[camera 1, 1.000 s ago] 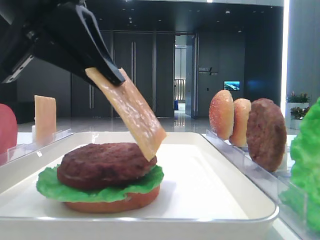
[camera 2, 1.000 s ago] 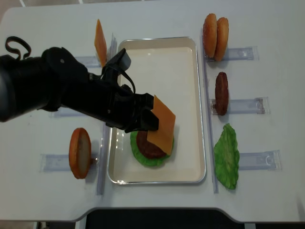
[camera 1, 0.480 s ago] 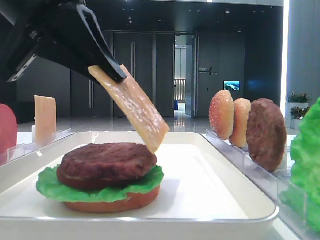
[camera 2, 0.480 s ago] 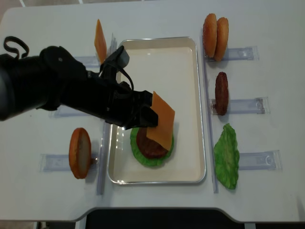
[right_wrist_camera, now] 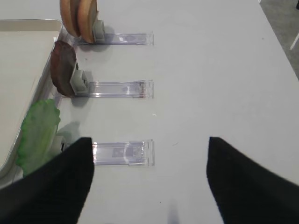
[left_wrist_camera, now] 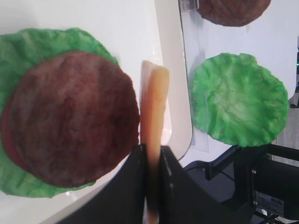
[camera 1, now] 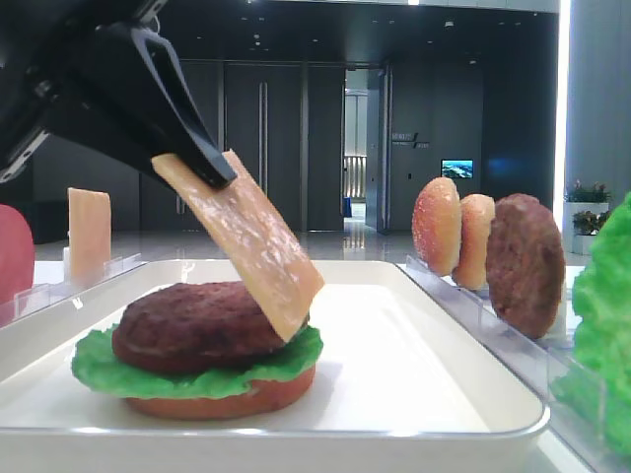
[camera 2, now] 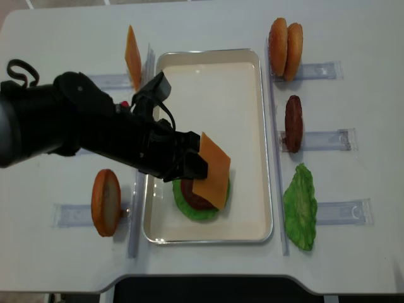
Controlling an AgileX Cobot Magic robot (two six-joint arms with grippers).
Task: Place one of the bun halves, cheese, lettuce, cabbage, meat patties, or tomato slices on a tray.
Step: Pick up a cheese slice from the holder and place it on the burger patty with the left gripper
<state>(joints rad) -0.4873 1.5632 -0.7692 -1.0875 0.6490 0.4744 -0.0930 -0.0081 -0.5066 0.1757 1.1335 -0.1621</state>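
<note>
Since the earlier frame the cheese point(camera 1: 240, 239) has been lowered, and its bottom corner is now seen against the side of the meat patty point(camera 1: 202, 323). It is held tilted, its upper edge clamped by the closed left fingers point(camera 1: 197, 163). The patty is stacked on lettuce point(camera 1: 118, 370) in the tray point(camera 2: 250, 189). The right fingers point(right_wrist_camera: 233, 182) are spread open above the worktop point(right_wrist_camera: 210, 70), with nothing held.

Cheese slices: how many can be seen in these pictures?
2. One cheese slice is held tilted by the left gripper over the burger; the second cheese slice stands upright left of the tray.
</note>
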